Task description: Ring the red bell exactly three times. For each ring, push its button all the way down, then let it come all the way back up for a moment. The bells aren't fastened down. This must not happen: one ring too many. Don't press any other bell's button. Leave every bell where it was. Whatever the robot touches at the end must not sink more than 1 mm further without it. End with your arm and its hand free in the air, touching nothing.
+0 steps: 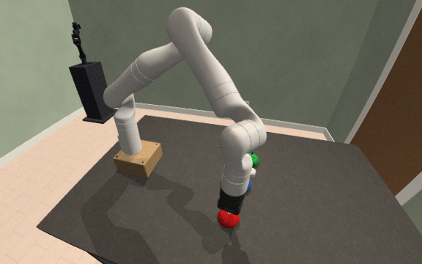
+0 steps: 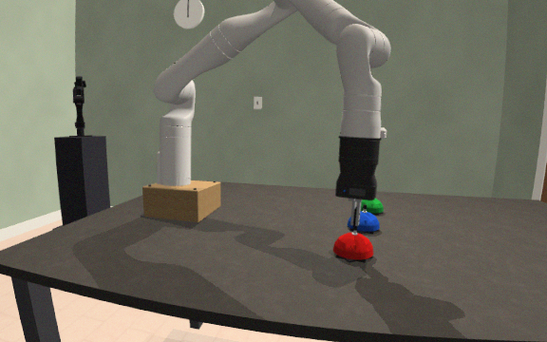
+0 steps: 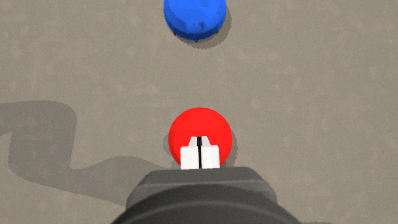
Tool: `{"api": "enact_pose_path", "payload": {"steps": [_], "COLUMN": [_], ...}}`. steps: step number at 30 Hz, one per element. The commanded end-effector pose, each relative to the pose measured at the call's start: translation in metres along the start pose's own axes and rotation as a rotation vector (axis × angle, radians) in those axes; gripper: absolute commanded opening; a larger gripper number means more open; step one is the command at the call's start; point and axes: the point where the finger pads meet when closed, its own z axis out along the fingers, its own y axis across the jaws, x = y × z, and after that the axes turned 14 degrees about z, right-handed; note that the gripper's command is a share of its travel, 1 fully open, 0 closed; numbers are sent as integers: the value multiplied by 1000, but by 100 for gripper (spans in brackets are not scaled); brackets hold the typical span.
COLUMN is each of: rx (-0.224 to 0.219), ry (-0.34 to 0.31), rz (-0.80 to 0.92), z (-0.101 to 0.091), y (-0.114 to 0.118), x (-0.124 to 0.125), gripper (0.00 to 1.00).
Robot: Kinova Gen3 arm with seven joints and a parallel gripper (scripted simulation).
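Observation:
The red bell point(image 2: 353, 246) is a red dome on the dark table, nearest the front of a row of three bells. It also shows in the top view point(image 1: 228, 219) and in the wrist view point(image 3: 200, 136). My gripper point(image 2: 355, 227) points straight down over it, fingers shut together with nothing between them. In the wrist view the white fingertips point(image 3: 200, 156) lie over the dome's near half. In the exterior view the tips reach the top of the dome. The bell's button is hidden under the fingers.
A blue bell point(image 2: 364, 221) stands just behind the red one, also in the wrist view point(image 3: 195, 18). A green bell point(image 2: 373, 205) stands behind that. The arm's wooden base block point(image 2: 181, 199) is at the table's far left. A black pedestal point(image 2: 82, 177) stands off the table.

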Motion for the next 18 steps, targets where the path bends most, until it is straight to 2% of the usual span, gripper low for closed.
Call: {"api": "enact_pose_path", "payload": {"steps": [1,18], "rx": [-2,-2], "ry": [0,0], "rz": [0,0], "z": [-1,-7], "y": [1,2], "x": [0,0], "gripper": [17,17]}}
